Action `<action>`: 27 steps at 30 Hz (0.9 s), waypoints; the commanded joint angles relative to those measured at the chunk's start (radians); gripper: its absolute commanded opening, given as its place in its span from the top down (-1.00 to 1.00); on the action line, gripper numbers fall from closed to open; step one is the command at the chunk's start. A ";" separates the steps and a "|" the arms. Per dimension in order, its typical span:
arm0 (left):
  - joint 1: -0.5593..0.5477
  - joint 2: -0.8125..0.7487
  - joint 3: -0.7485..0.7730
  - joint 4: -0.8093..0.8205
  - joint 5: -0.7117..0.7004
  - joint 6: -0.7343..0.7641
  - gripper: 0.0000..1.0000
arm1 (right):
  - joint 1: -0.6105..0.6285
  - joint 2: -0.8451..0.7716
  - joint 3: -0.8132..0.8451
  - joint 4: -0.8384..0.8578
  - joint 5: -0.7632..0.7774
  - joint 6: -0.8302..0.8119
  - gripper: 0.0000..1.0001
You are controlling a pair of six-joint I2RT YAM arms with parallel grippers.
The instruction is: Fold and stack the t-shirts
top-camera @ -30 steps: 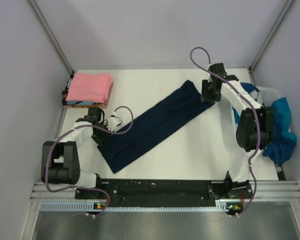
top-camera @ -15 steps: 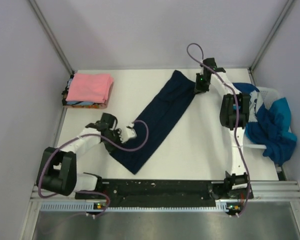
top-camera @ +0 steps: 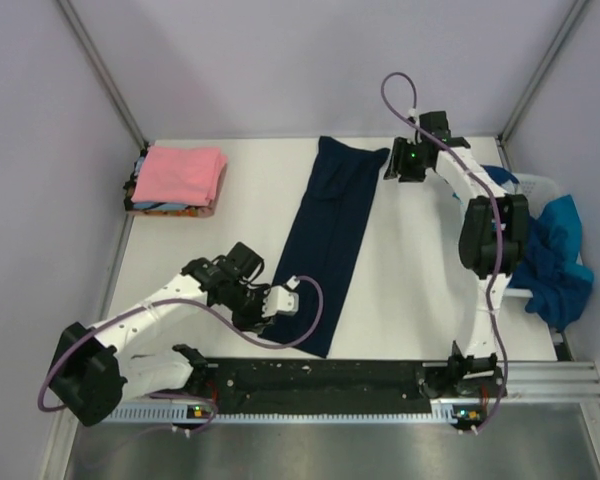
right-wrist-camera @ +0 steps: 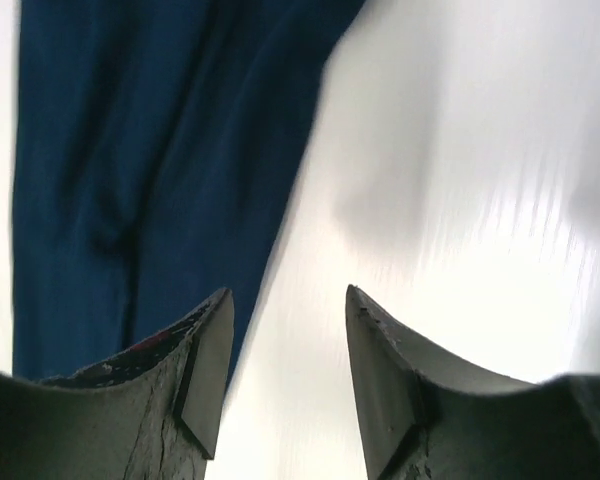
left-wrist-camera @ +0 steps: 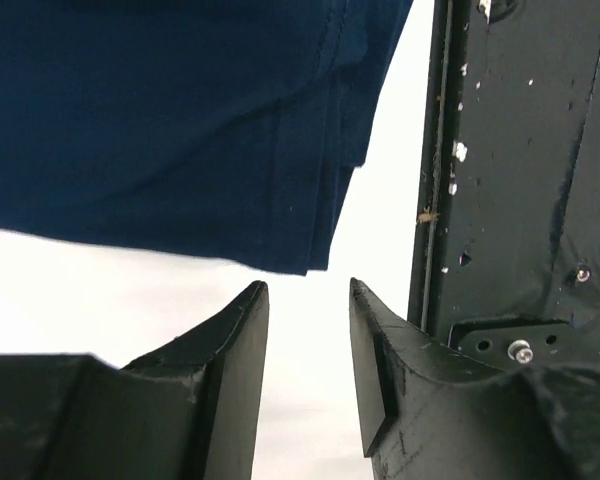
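- Fingers (left-wrist-camera: 225, 360) of the left gripper (left-wrist-camera: 308, 340) stand a little apart, with a narrow gap, and only the white table (left-wrist-camera: 130, 290) shows between them.
- The navy t-shirt (left-wrist-camera: 180, 120) lies just ahead of these fingertips. Its near corner, with the folded layers visible at the edge, is close to the gap but not inside it.
- On the right of the left wrist view runs the black base rail (left-wrist-camera: 520, 150), beside the corner of the shirt.
- From above, the navy t-shirt (top-camera: 332, 240) is a long narrow strip on the table (top-camera: 420, 290). It reaches from the far edge near the middle down almost to the rail (top-camera: 330, 375), slightly slanted.
- The left gripper (top-camera: 288, 300) is low at the left side of the strip's near end.
- The right gripper (top-camera: 392, 165) is at the far end, just beside the strip's right corner.
- In the right wrist view, which is blurred, the right gripper (right-wrist-camera: 288, 350) has its jaws moderately wide and they hold nothing. The navy cloth (right-wrist-camera: 140, 150) lies ahead and to the left, and its edge passes near the left finger, while bare table fills the gap.
- A folded stack with a pink t-shirt (top-camera: 180, 172) on top sits in the far left corner.
- A crumpled blue t-shirt (top-camera: 552, 262) hangs over the white basket (top-camera: 540, 186) at the right.
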 commanded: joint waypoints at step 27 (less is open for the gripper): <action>-0.103 -0.081 -0.201 0.216 -0.032 0.030 0.98 | 1.132 -1.086 -1.528 0.700 -0.057 -0.743 -0.08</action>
